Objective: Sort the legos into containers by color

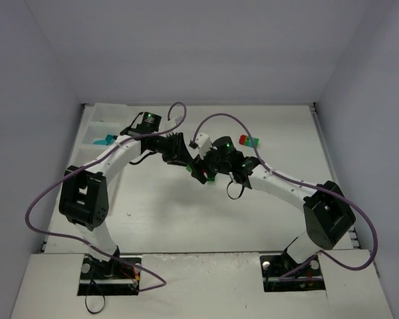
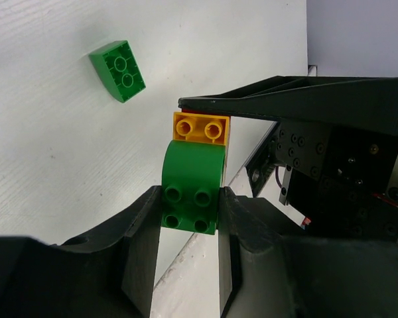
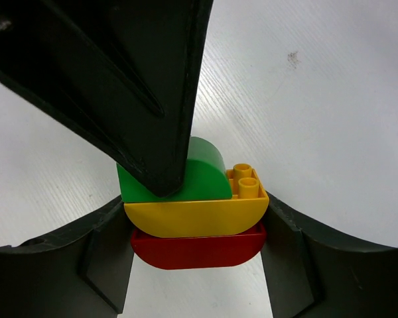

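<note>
A clump of legos hangs between both grippers over the middle of the table: a rounded green brick on a yellow brick on a red brick. My left gripper is shut on the green brick, with the yellow brick just beyond it. My right gripper is closed round the yellow brick, its fingers touching both ends. In the top view the two grippers meet at the clump. The tray of containers lies at the far left and holds a teal brick.
A loose green brick lies on the white table past the left gripper. A red and green pair sits at the back, right of centre. Purple cables loop above both arms. White walls close in the table on three sides.
</note>
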Motion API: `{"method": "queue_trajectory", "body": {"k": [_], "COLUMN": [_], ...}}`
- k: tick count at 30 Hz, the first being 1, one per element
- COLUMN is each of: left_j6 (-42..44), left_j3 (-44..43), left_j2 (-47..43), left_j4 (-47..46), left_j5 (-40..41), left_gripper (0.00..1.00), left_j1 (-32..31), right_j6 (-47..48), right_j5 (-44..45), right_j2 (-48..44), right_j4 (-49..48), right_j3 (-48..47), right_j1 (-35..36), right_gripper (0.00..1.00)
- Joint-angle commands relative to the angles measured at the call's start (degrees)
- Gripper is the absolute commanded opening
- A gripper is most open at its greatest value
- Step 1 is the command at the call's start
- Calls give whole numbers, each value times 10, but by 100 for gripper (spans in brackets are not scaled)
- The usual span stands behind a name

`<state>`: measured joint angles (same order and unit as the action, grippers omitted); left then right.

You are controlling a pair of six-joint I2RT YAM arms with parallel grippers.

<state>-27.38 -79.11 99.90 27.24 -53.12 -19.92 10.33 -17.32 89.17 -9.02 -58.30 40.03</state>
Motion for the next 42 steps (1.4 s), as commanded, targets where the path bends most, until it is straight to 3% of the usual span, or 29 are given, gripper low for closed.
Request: {"method": "queue_trajectory", "body": {"k": [1,12,15,18,22,27,30,35,42], "left_j6": [19,43,43,44,57,70,88,109,114], "left_j3": [-47,-70,-68,-83,-167,-250,-306,-376,-474], "left_j2": [-47,-56,-65,-72,-62,-5,54,160,269], "left_j4": [10,41,40,52,69,19,-6,-42,-50], "left_j5": [-20,-12,24,113,287,489,561,630,655], "left_gripper": [0,0,0,0,0,0,0,0,7], "left_j1": [44,79,88,120,167,197,216,218,225], "right_j6": [6,3,0,-3,-1,-8,-13,-17,-32], "right_j5": [22,28,23,22,22,10,5,-4,-7], "right_j2": [-33,-30,-27,-28,-31,-38,-47,-57,-76], "right_j4": [1,3,4,9,15,21,22,30,45], "right_j3": [31,61,50,42,29,21,17,14,22], "right_j1": [-1,-1,-1,-1,-1,-2,-1,-4,-12], "right_gripper": [0,0,0,0,0,0,0,0,0]}}
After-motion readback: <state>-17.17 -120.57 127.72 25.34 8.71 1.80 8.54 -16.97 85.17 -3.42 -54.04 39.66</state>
